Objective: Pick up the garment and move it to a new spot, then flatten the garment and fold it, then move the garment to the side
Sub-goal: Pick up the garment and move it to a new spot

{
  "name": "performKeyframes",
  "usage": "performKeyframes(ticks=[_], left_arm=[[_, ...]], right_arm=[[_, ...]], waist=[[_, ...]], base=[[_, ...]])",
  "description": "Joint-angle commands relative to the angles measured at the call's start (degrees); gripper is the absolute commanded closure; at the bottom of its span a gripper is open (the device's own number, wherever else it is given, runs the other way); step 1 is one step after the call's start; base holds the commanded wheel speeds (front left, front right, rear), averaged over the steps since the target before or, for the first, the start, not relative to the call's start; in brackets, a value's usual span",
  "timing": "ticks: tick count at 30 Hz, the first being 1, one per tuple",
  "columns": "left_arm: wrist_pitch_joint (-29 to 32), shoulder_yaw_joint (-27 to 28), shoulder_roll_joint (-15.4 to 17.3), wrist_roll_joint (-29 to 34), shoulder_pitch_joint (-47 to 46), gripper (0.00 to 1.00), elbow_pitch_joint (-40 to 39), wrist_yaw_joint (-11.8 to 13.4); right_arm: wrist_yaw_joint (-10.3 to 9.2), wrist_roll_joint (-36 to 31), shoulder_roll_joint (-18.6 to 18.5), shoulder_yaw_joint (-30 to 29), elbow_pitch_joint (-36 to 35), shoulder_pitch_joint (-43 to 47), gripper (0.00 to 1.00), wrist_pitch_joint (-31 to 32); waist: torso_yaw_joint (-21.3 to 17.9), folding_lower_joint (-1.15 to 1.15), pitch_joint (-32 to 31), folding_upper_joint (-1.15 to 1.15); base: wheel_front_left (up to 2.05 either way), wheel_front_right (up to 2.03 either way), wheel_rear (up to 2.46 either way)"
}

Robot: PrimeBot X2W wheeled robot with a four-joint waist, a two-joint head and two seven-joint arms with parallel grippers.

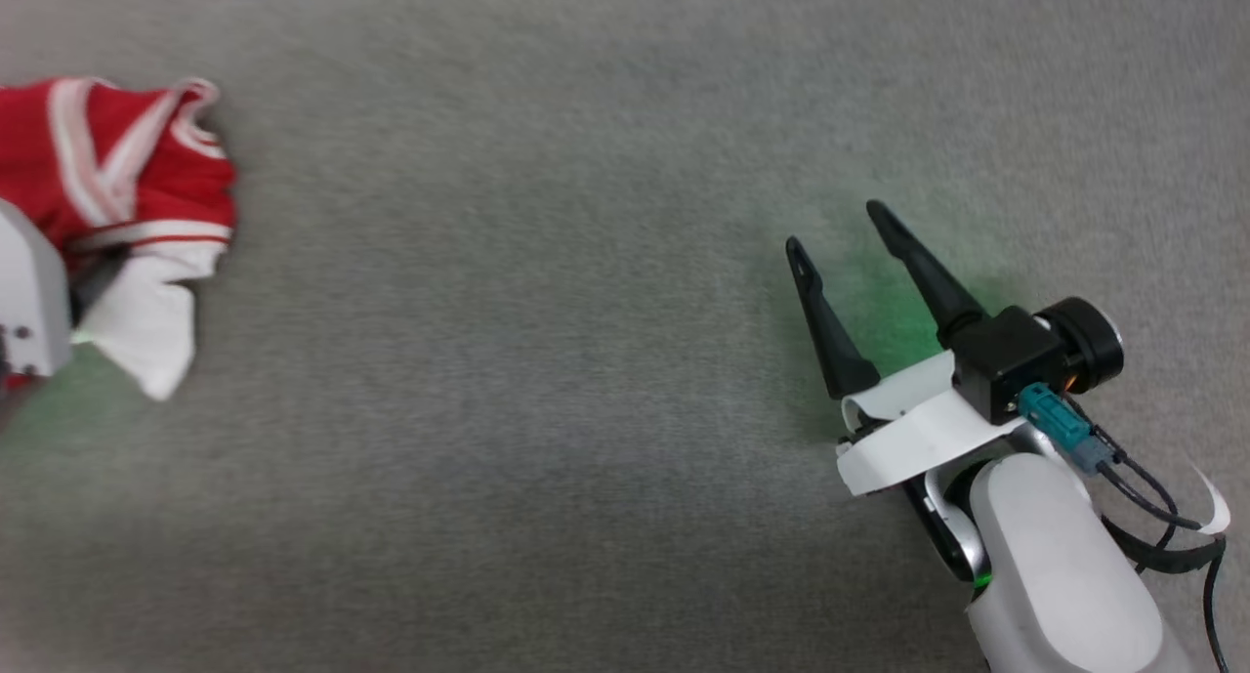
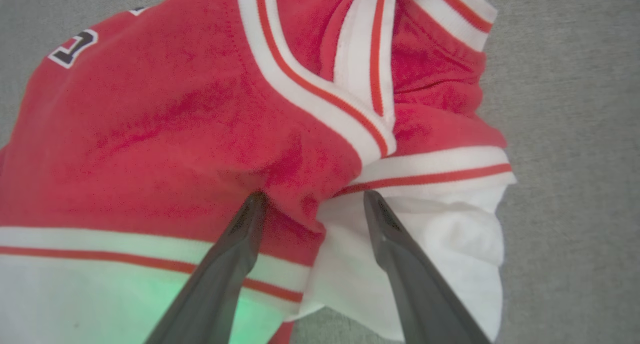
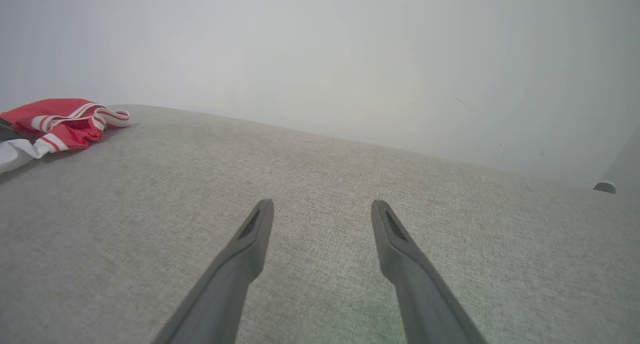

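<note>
The garment (image 1: 127,214), a red jersey with white sleeves and striped trim, lies crumpled at the far left of the grey surface. In the left wrist view the garment (image 2: 175,134) is close up, a corner of a black numeral showing at the upper left. My left gripper (image 2: 312,199) is open, its fingertips (image 2: 255,204) just above the cloth where red body meets white sleeve, nothing between them yet. My right gripper (image 1: 835,229) hangs open over bare surface at the right, far from the garment (image 3: 60,124), nothing between its fingers.
The grey fabric surface (image 1: 547,380) stretches wide between the garment and my right arm. A pale wall (image 3: 320,59) rises behind the surface's far edge. A small grey object (image 3: 604,187) sits at that edge on the far right.
</note>
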Motion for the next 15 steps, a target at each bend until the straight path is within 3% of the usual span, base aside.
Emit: performKeyframes(ticks=[1, 12, 13, 15], left_arm=[[-0.78, -0.93, 0.82, -0.69, -1.18, 0.0, 0.57, 0.08], [-0.89, -9.39, -1.24, -6.94, -2.52, 0.0, 5.54, 0.15], [-0.66, -10.13, -1.29, -7.5, -2.52, 0.07, 5.59, 0.15], [-0.11, -11.52, -1.43, -8.55, -2.46, 0.89, 5.58, 0.17]], right_arm=[[-0.04, -0.37, 0.17, -0.33, -0.8, -0.78, 0.0, -0.01], [-0.04, -0.94, 0.27, -0.67, -5.93, -0.92, 0.0, 2.09], [-0.04, -0.87, 0.26, -0.46, -6.15, -0.91, 0.0, 2.17], [-0.04, -0.79, 0.24, -0.18, -6.47, -0.98, 0.0, 2.33]], waist=[[-3.85, 0.0, 4.97, 0.0], [-3.76, 0.0, 8.17, 0.0], [-3.74, 0.0, 8.22, 0.0], [-3.64, 0.0, 8.18, 0.0]], base=[[0.0, 0.0, 0.0], [0.0, 0.0, 0.0], [0.0, 0.0, 0.0], [0.0, 0.0, 0.0]])
